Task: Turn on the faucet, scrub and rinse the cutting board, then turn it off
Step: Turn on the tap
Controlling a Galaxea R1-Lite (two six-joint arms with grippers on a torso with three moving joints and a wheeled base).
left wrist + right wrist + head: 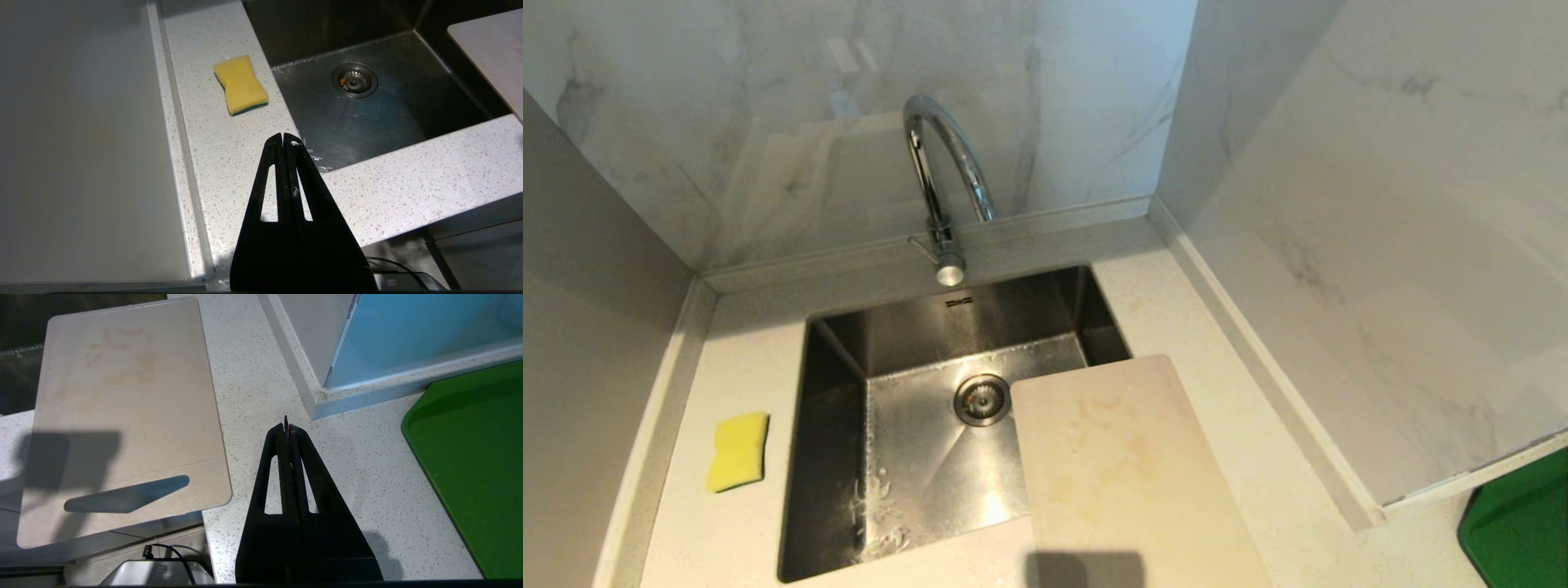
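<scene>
The cutting board (1131,474) is lying flat at the right front of the sink (849,457), its far left corner hanging over the basin and the rest sitting on the speckled desk (1217,327). Its long axis is running from the near edge of the desk away toward the back wall, leaning slightly left. In the right wrist view the cutting board (122,416) is showing its slot handle (126,494) at the near end, which is overhanging the front edge of the desk; the head view is cutting that end off. Yellowish stains are marking its far half.

The faucet (943,175) is standing behind the sink at the middle of the back edge, its arched spout curving forward over the basin; neither wrist view is catching it. No water is running from it.

A yellow sponge (738,451) is lying on the desk left of the sink, well apart from the board. A green tray (470,457) is sitting on the desk to the right; the head view is giving only its corner.

Neither arm is appearing in the head view. The left claw (284,141) is hanging above the front left corner of the sink, fingers pressed together and empty. The right claw (287,428) is hanging above bare desk between board and tray, also pressed together and empty.
</scene>
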